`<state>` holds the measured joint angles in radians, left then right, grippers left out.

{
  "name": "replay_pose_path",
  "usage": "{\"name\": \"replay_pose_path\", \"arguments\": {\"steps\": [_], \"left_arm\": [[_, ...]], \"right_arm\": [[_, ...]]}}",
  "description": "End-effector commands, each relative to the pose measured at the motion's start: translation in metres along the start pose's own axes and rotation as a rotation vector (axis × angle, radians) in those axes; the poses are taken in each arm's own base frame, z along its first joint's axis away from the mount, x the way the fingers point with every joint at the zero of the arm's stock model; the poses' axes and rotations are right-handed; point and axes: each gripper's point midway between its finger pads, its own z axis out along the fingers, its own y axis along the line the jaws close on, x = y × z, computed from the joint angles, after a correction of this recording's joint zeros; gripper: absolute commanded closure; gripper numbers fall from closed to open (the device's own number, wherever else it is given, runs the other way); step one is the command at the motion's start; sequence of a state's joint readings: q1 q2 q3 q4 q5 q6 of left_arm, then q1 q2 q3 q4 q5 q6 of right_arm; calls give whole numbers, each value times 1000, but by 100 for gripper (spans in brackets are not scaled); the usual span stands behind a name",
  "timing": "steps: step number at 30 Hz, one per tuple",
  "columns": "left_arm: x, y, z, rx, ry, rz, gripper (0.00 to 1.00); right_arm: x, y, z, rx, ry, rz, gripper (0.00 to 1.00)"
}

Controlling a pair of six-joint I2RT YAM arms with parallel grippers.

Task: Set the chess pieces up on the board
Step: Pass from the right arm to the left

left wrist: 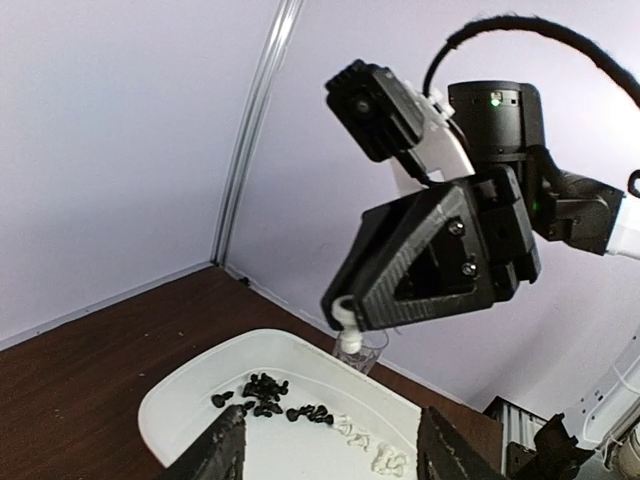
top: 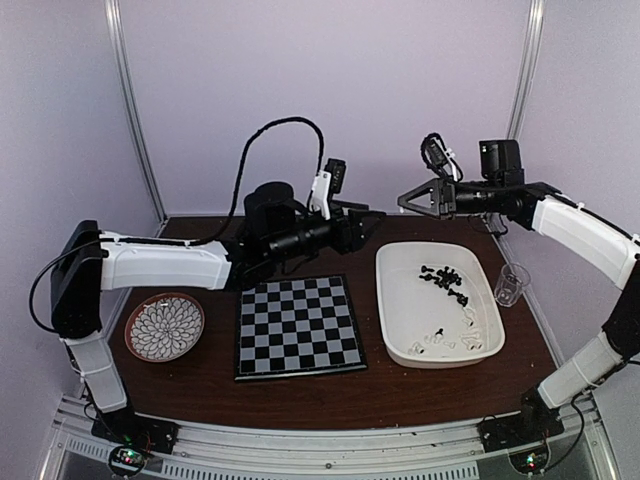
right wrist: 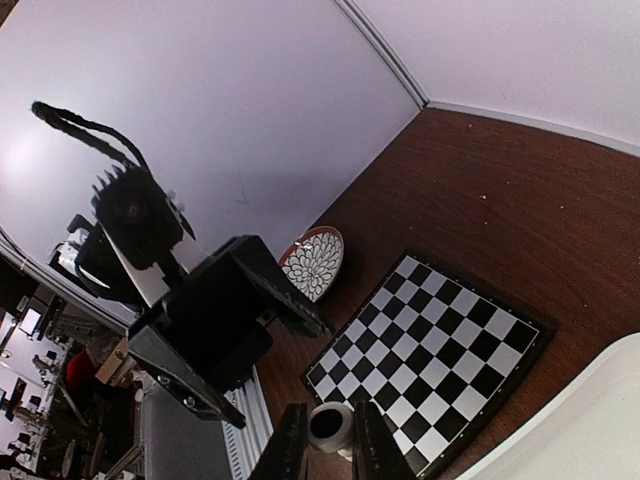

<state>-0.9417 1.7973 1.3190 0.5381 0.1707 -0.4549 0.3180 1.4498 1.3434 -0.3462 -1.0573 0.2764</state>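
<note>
The board lies flat in front of the arms with no pieces on it; it also shows in the right wrist view. The chess pieces lie in a white tray: a black cluster at its far side and white ones near its front. My right gripper hangs high over the table's back, shut on a white chess piece, also seen in the left wrist view. My left gripper is open and empty, raised, pointing at the right gripper from close by.
A round patterned plate sits left of the board. A clear cup stands right of the tray. Both arms reach over the back of the table, and their grippers nearly meet above the tray's far left corner.
</note>
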Motion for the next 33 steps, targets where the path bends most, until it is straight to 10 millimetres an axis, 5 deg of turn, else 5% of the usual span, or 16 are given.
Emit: {"name": "replay_pose_path", "arguments": {"steps": [1,19,33], "left_arm": [[-36,-22,10,81,-177,-44,43],[-34,-30,46,121,-200,-94,56],[-32,-32,51,138,-183,-99,66]], "right_arm": [[-31,31,-4,-190,-112,112,85],[-31,40,-10,-216,-142,99,84],[-33,43,-12,-238,-160,99,84]]}}
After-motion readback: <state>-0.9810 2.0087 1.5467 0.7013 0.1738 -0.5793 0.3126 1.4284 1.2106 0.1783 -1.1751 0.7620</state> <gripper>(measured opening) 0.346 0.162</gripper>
